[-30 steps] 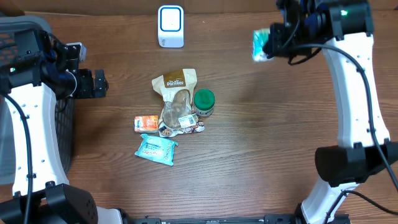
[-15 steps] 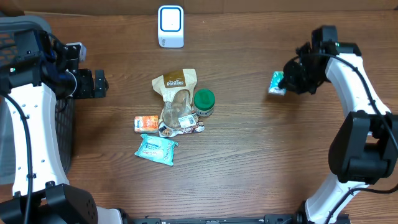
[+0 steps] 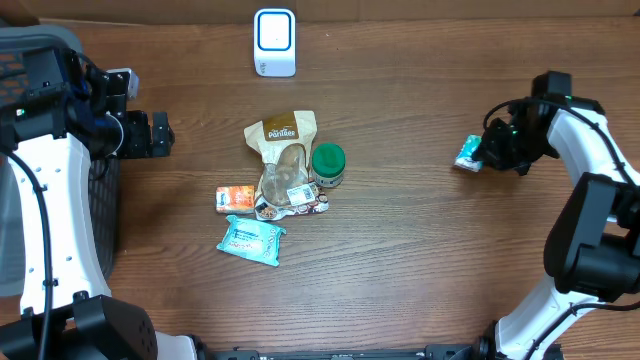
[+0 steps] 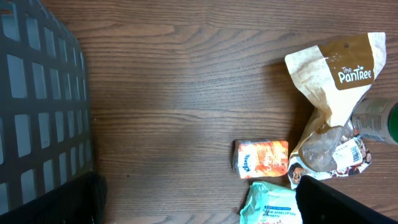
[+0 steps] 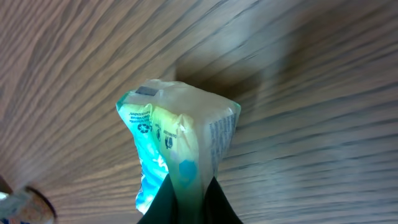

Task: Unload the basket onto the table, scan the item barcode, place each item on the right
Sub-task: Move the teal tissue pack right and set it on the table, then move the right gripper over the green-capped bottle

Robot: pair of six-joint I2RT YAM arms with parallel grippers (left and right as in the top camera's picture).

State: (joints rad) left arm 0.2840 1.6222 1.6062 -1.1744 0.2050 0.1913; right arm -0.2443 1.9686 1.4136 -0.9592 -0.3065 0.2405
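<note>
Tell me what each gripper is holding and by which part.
The right gripper pinches a small teal packet by one narrow end, the rest sticking out past its fingertips. The left gripper is open and holds nothing.

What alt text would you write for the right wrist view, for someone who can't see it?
The right gripper pinches the lower edge of a teal and white packet, seen close up against the wooden table. Small printed symbols show on the packet's side, but no barcode can be made out.
</note>
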